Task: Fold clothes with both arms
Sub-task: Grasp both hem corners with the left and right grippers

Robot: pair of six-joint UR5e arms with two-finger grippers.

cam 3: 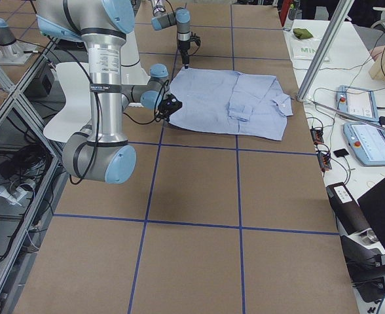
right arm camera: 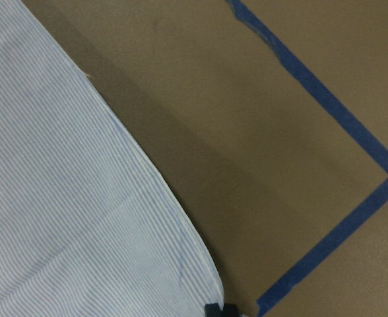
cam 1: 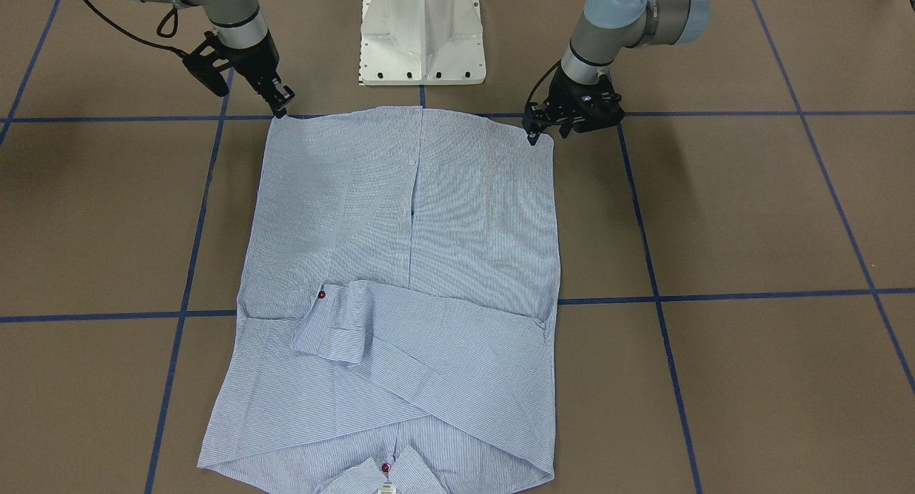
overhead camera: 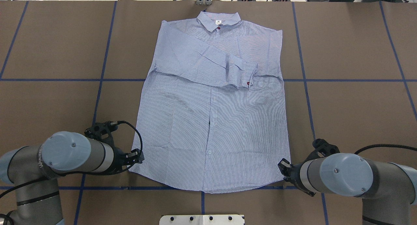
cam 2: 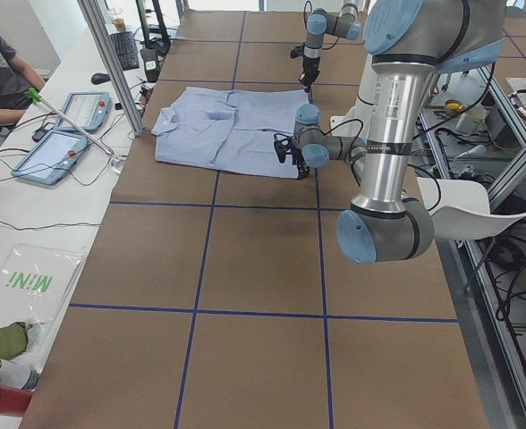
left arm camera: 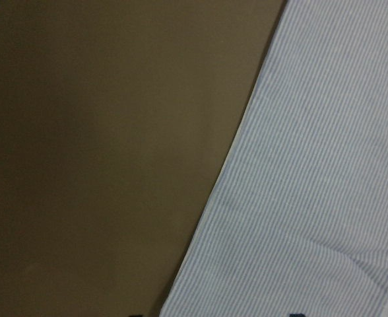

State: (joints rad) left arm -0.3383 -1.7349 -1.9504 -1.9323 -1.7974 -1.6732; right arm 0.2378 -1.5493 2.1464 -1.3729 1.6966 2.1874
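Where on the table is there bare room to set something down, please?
Bare brown table lies on both sides of the shirt, out to the ends. Crowded: the bottom-hem corners, where the left claw and right claw sit.

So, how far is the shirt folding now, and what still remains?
Done: the shirt lies flat, with the sleeves folded in and one cuff across the chest. In hand: the left claw and right claw sit at the two hem corners; whether they already grip is unclear. Left: the lower half is still unfolded, so bringing the hem toward the collar remains.
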